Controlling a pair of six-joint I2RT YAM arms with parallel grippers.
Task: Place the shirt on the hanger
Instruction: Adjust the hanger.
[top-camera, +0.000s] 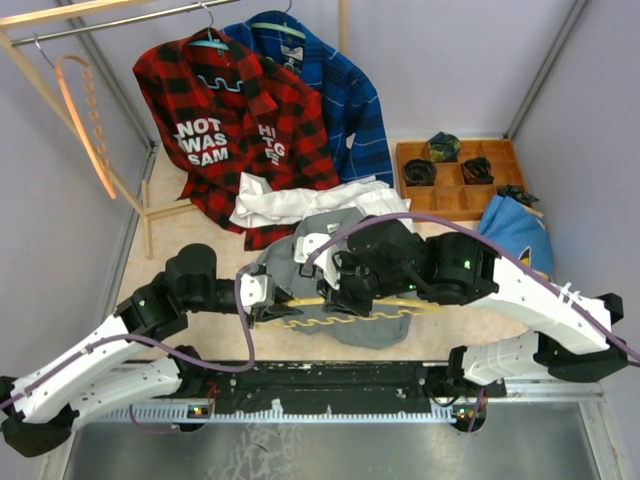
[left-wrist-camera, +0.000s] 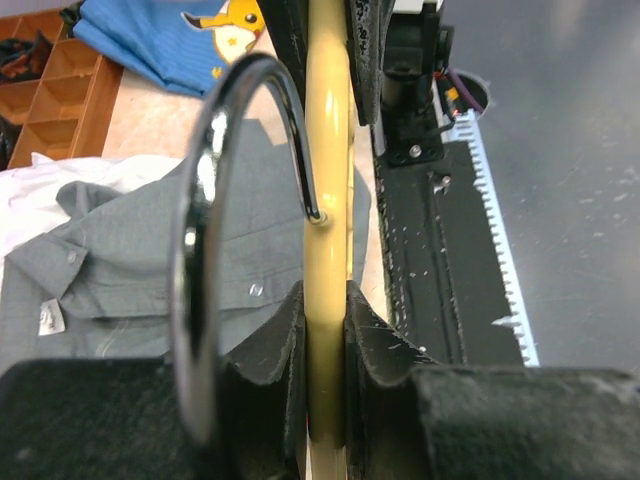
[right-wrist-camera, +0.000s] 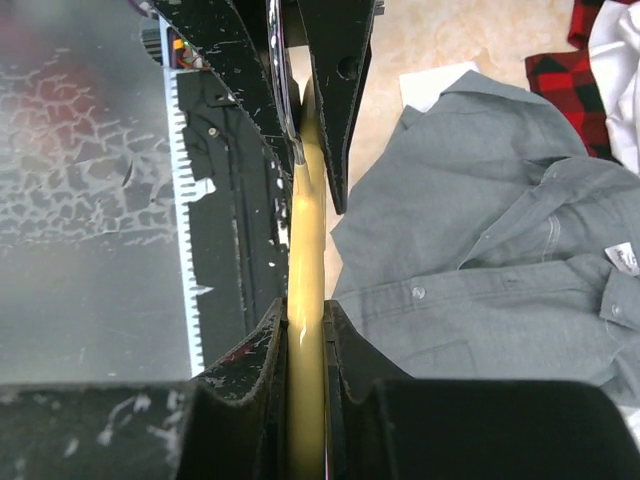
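Observation:
The grey shirt (top-camera: 345, 250) lies crumpled on the table, mostly under my arms; it also shows in the left wrist view (left-wrist-camera: 130, 270) and the right wrist view (right-wrist-camera: 480, 250). The pale yellow hanger (top-camera: 335, 308) is held level well above the shirt's near edge. My left gripper (top-camera: 268, 300) is shut on the hanger's bar (left-wrist-camera: 325, 280) beside its silver hook (left-wrist-camera: 205, 180). My right gripper (top-camera: 352, 295) is shut on the same bar (right-wrist-camera: 305, 260), facing the left gripper's fingers (right-wrist-camera: 335, 100).
A white shirt (top-camera: 300, 200), a red-black plaid shirt (top-camera: 230, 110) and a blue shirt (top-camera: 345, 90) lie or hang behind. An orange hanger (top-camera: 85, 120) hangs at far left. A wooden tray (top-camera: 460, 175) and blue cloth (top-camera: 515, 230) are at right.

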